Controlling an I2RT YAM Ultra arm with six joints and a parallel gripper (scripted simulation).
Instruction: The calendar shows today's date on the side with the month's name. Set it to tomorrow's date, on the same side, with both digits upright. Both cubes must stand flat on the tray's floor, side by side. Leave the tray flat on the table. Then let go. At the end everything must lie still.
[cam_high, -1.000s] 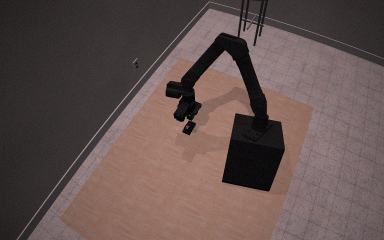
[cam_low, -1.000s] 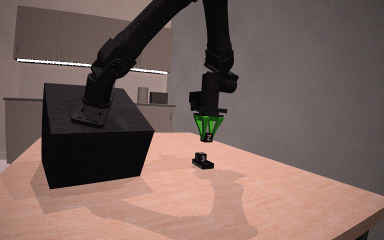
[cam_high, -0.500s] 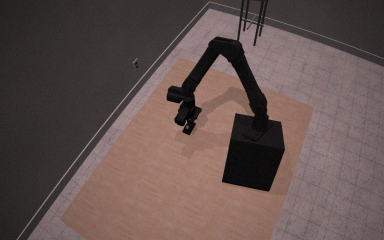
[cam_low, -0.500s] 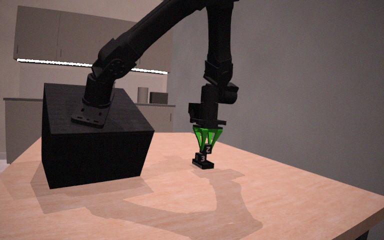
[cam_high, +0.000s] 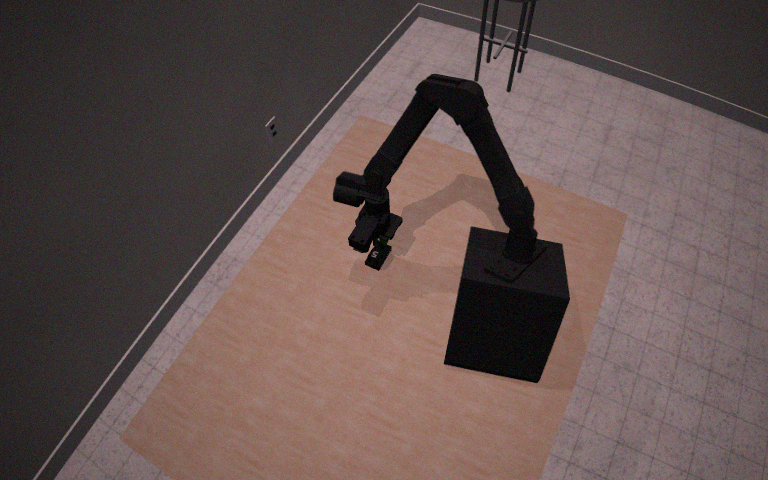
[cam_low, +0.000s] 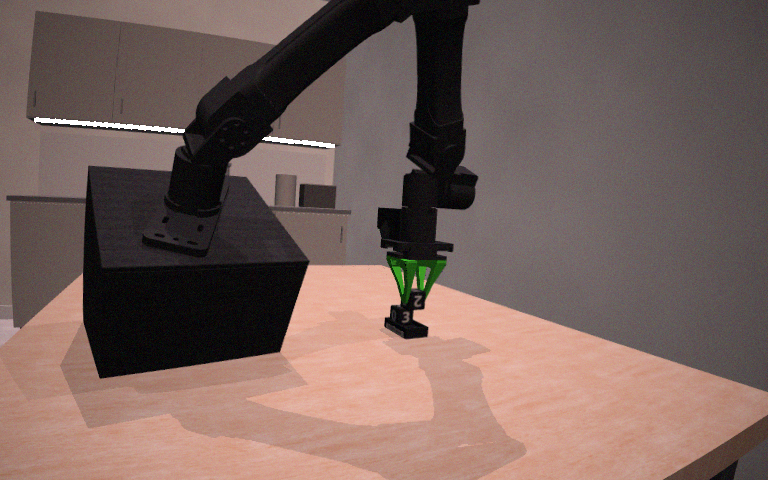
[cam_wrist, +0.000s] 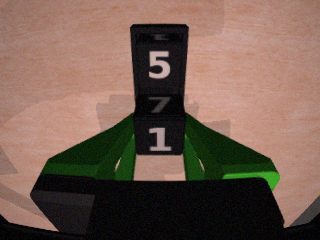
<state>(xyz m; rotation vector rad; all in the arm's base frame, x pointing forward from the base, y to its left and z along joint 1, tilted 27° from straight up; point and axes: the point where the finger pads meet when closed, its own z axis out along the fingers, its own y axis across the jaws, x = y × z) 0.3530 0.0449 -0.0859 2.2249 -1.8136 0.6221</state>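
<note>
My gripper (cam_low: 415, 301) (cam_wrist: 159, 120), with green fingers, is shut on a black cube (cam_low: 417, 300) (cam_wrist: 160, 136). It shows 1 and 7 in the wrist view and 2 in the exterior view. The held cube is above the tray's level, close beside the other cube. That second black cube (cam_high: 374, 254) (cam_low: 401, 314) (cam_wrist: 159, 65) stands in one half of the black tray (cam_low: 416, 331) (cam_wrist: 159, 26), with 5 on top and 0 and 3 on its sides. The tray lies on the table. The held cube hides its near half in the wrist view. The month lettering is too small to read.
The arm stands on a large black block (cam_high: 505, 333) (cam_low: 186, 322), well to one side of the tray. The wooden table (cam_high: 294, 362) (cam_low: 566, 362) bears shadows of the arm. A grey wall (cam_low: 623, 169) rises beyond the table's far side.
</note>
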